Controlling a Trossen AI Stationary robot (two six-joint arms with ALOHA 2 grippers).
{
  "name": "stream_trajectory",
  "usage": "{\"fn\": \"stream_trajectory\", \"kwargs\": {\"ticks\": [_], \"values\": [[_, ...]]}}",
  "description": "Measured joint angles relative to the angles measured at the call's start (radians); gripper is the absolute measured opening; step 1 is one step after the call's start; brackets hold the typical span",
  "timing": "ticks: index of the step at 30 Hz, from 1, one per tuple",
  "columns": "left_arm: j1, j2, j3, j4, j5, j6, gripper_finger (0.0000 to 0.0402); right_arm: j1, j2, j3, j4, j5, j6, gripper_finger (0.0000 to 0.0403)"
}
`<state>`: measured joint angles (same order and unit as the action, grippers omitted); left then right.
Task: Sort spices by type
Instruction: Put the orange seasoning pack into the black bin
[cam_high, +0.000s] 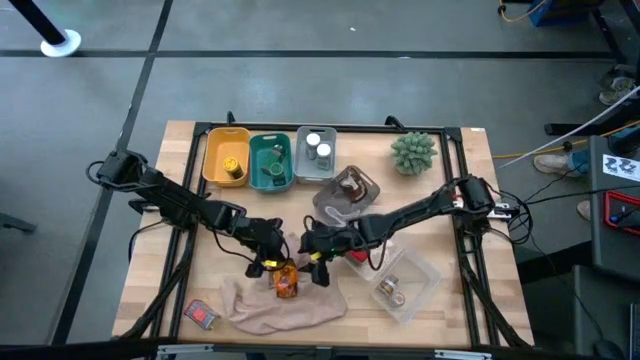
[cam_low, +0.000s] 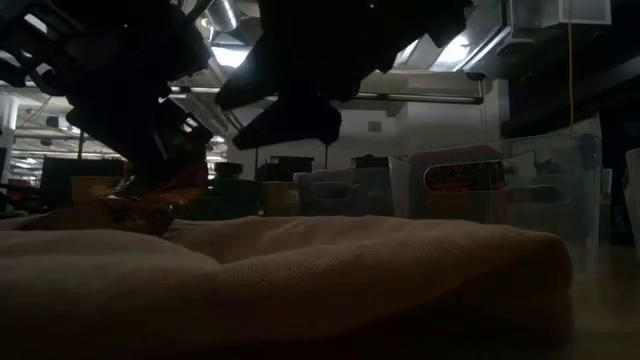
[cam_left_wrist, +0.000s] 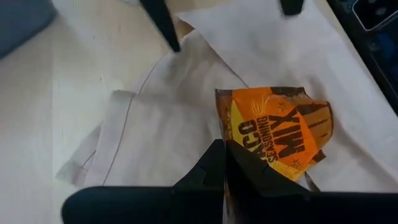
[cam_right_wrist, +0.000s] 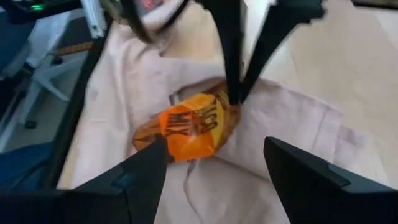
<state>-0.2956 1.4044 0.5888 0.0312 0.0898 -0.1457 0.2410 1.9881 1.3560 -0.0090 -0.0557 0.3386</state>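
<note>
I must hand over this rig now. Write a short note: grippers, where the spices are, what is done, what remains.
Left gripper: shut on the orange sachet, over the beige cloth.
Right gripper: open, hovering just beside the same sachet, holding nothing.
Done: yellow jar in the yellow bin; green items in the green bin; two silver-capped jars in the grey bin.
Left: the held sachet; a red packet at the cloth's left end; something red under the right arm; a small jar in the clear tray; a dark jar in another clear tray.
</note>
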Motion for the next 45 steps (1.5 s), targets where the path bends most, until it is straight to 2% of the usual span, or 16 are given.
{"fn": "stream_trajectory", "kwargs": {"ticks": [8,12,31,37,45], "values": [[0.0,0.0,0.0,0.004,-0.008,-0.001,0.0,0.014,0.069,0.0,0.088,0.033,0.1,0.0266],[0.0,0.0,0.0,0.006,-0.008,-0.001,0.0,0.014,0.091,0.0,0.105,0.057,0.103,0.0266],[0.0,0.0,0.0,0.009,-0.008,-0.002,0.0,0.014,0.211,0.0,0.277,0.043,0.13,0.0261],[0.0,0.0,0.0,0.007,-0.008,-0.002,0.0,0.014,0.212,0.0,0.294,0.037,0.129,0.02],[0.0,0.0,0.0,0.007,-0.008,-0.009,0.0,0.012,0.207,0.0,0.304,-0.023,0.097,0.0055]]}}
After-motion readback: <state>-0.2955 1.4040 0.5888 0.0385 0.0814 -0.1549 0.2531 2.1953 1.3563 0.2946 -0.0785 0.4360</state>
